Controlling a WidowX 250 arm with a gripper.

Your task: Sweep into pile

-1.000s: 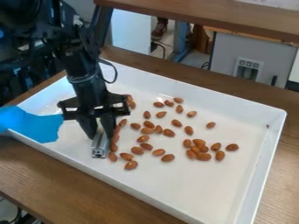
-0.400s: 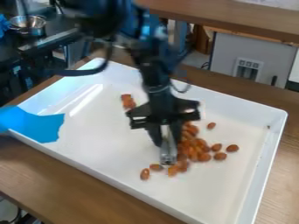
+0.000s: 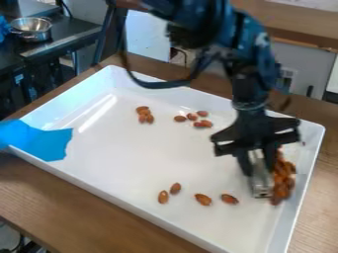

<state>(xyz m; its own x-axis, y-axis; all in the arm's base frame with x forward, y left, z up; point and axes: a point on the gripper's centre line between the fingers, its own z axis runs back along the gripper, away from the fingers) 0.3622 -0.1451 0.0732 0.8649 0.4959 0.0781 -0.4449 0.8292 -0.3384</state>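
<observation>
jaws are clenched on a metal bar [image 3: 261, 182] at the right of the frame, with a heap of almonds [image 3: 283, 179] against its far side, near the right wall of the tray [image 3: 158, 158]. best to keep the bar low and level, push slowly, and ease off before the nuts get squeezed against that wall. then lift clear and fetch the strays [image 3: 202, 199] at lower centre and the small clusters [image 3: 145, 115] at upper centre.
</observation>
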